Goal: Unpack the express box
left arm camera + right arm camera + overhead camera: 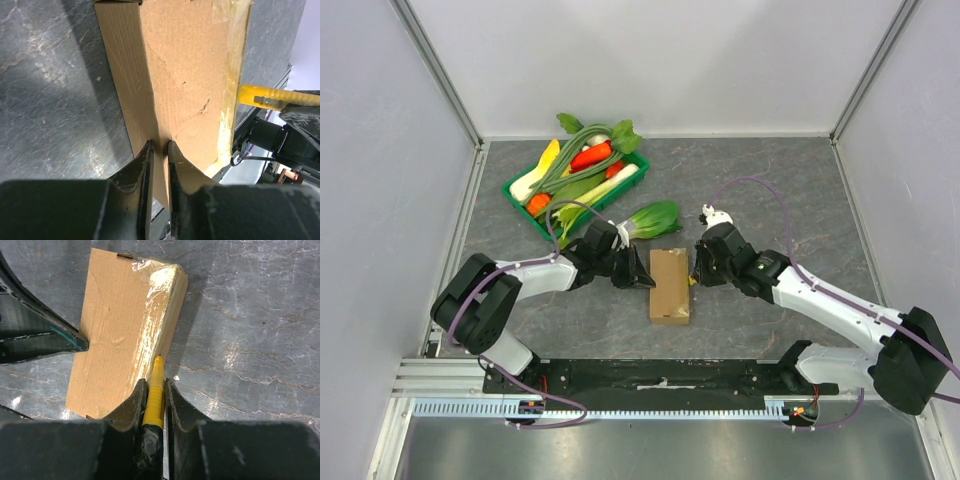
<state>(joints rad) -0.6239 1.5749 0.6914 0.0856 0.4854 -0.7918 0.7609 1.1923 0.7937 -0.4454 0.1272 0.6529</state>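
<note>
The express box (670, 285) is a flat brown carton lying on the dark tabletop between my two grippers. Clear tape (159, 295) covers its right long edge. My left gripper (645, 275) is shut, and its tips press against the box's left edge (159, 145). It also shows in the right wrist view (75, 342). My right gripper (692, 272) is shut on a yellow cutter (157, 372). The cutter's tip touches the taped right edge of the box (115, 325). The cutter also shows in the left wrist view (265, 97), beyond the box (190, 75).
A bok choy (650, 220) lies just behind the box. A green plastic tray (517, 194) full of vegetables stands at the back left. White walls close in the table on three sides.
</note>
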